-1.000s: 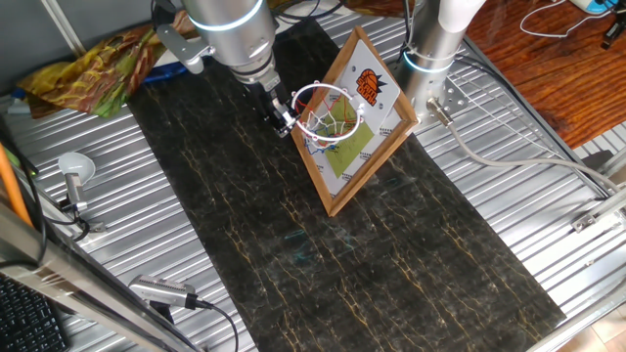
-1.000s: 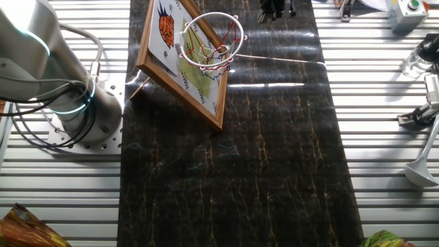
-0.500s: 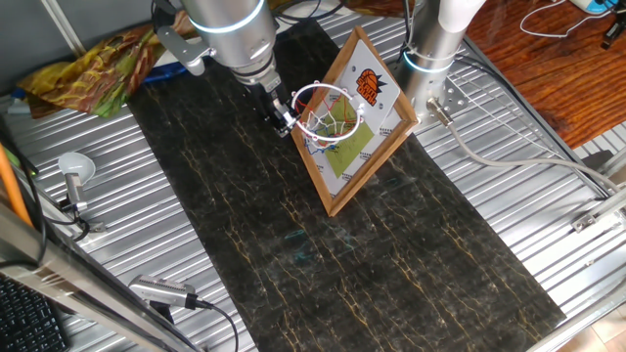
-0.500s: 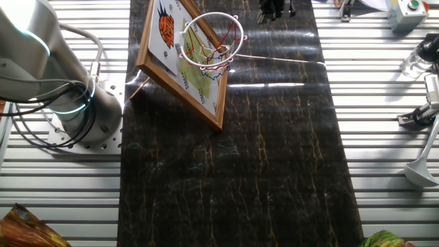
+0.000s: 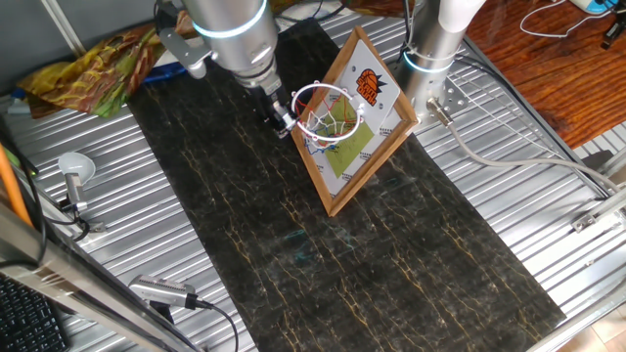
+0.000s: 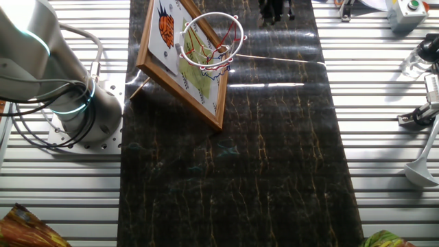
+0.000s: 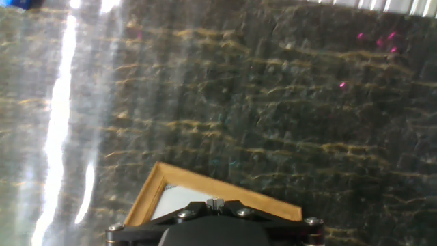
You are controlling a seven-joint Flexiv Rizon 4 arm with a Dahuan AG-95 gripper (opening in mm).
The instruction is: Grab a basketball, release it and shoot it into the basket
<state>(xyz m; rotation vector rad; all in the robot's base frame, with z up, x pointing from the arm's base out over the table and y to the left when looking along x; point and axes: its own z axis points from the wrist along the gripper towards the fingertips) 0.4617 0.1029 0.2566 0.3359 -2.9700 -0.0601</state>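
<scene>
The basket, a white hoop with net (image 5: 321,106), hangs on a tilted wood-framed backboard (image 5: 367,147) with a green court print and orange logo; it also shows in the other fixed view (image 6: 209,41). My gripper (image 5: 282,119) hangs just left of the hoop's rim, at the top edge of the other fixed view (image 6: 274,9). In the hand view the fingertips (image 7: 215,203) stand pressed together over a corner of the backboard frame (image 7: 160,181). No basketball shows in any view.
A dark marble-patterned mat (image 5: 293,244) covers the middle of the ribbed metal table. A second arm's base (image 5: 430,49) stands behind the backboard. A ladle (image 5: 73,171) lies at the left, a coloured bag (image 5: 98,64) at the back left.
My gripper has come down very slightly. The basket and backboard have not moved.
</scene>
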